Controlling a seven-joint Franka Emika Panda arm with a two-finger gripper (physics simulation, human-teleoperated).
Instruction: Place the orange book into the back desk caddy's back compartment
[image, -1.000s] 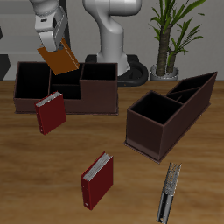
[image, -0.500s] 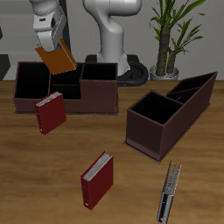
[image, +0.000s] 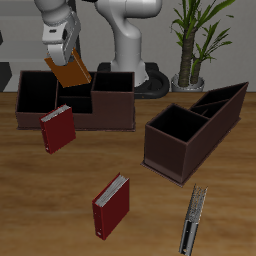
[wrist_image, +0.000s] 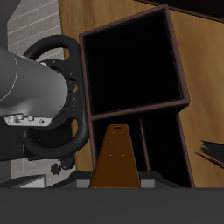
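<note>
My gripper (image: 66, 47) is shut on the orange book (image: 71, 70) and holds it tilted in the air above the back desk caddy (image: 110, 112), a long dark brown box with three sections. The book hangs over the caddy's middle section, the back compartment (image: 74, 95), without touching it. In the wrist view the orange book (wrist_image: 115, 159) sticks out from between my fingers, and open dark sections of the caddy (wrist_image: 131, 66) lie beyond it.
A dark red book (image: 58, 128) stands in front of the long caddy's front wall. Another dark red book (image: 111, 205) lies nearer the table's front edge. A second dark brown caddy (image: 190, 128) with a diagonal divider stands beside it, a grey striped object (image: 192, 220) near the front edge.
My gripper has turned and shifted a little with the orange book, which now hangs a little lower over the caddy's middle section. Nothing else has moved.
</note>
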